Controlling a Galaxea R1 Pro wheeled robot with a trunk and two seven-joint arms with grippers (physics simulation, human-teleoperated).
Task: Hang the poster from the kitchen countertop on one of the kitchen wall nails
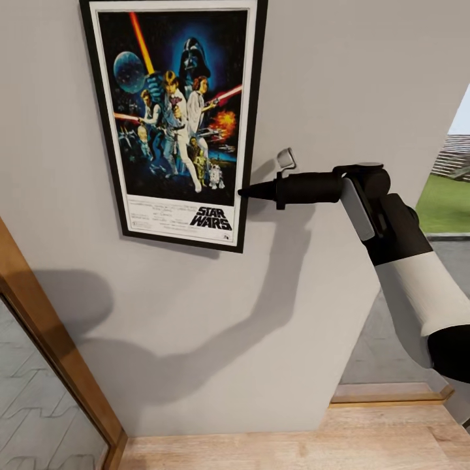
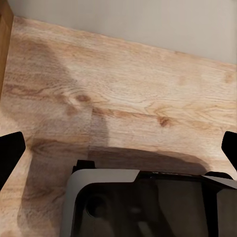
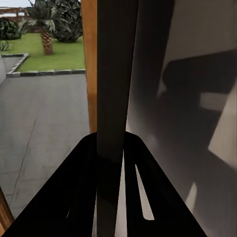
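The poster [image 1: 176,111], black-framed with a white border and dark blue Star Wars art, stands upright and slightly tilted just in front of the pale wall [image 1: 326,78]. My right gripper [image 1: 243,192] reaches in from the right and is shut on the poster's right edge, low down. In the right wrist view the frame's dark edge [image 3: 116,74] runs straight between the black fingers [image 3: 74,197]. A small pale metal piece [image 1: 285,157] sits on the wall just above the gripper. My left gripper [image 2: 118,148] hangs open over the wooden floor [image 2: 123,89], holding nothing.
A wooden door frame [image 1: 52,346] with a glass pane slants along the left. Wooden flooring [image 1: 294,450] meets the wall's foot. At the right a wall opening [image 1: 450,202] shows grass and paving outside. The robot's grey base [image 2: 148,202] is below the left gripper.
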